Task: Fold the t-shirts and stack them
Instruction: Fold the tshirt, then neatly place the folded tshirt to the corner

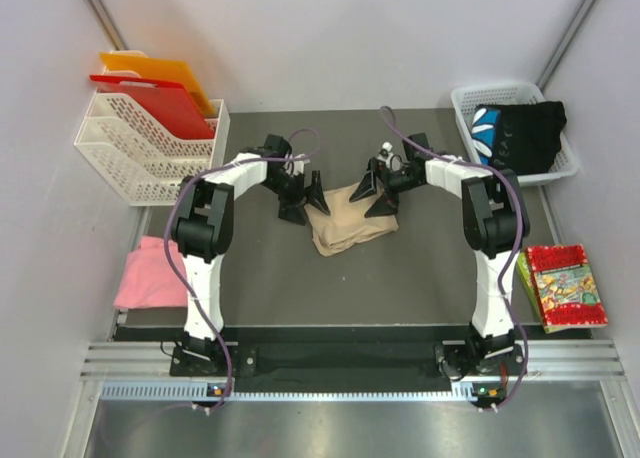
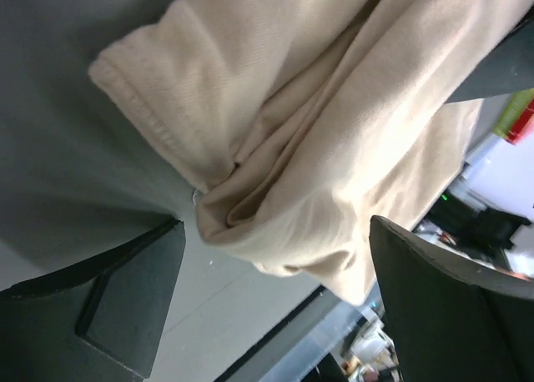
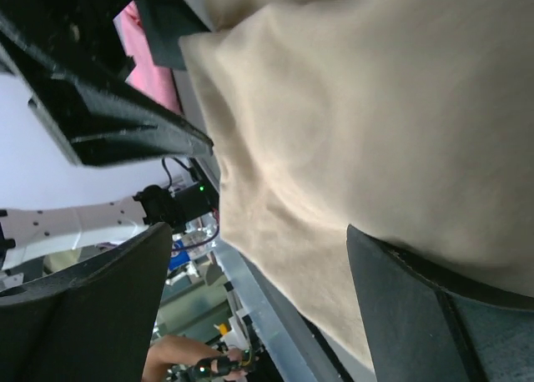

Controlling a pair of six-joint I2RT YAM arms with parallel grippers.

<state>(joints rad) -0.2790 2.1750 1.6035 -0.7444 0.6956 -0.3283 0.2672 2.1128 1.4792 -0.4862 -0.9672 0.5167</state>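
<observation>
The beige t-shirt [image 1: 346, 227] lies bunched and partly folded at the table's middle. It fills the left wrist view [image 2: 334, 123] and the right wrist view [image 3: 375, 123]. My left gripper [image 1: 306, 204] is open at the shirt's left edge, its jaws [image 2: 275, 315] wide apart and holding nothing. My right gripper [image 1: 373, 194] is open at the shirt's upper right, and the cloth lies by its right finger [image 3: 434, 315]. The pink t-shirt [image 1: 150, 273] lies folded at the table's left edge. The black printed t-shirt [image 1: 522, 133] sits in a white basket [image 1: 463, 106].
A white rack [image 1: 140, 153] with red and orange boards stands at the back left. A colourful packet [image 1: 562, 286] lies at the right edge. Both arms reach forward over the dark mat [image 1: 400, 278].
</observation>
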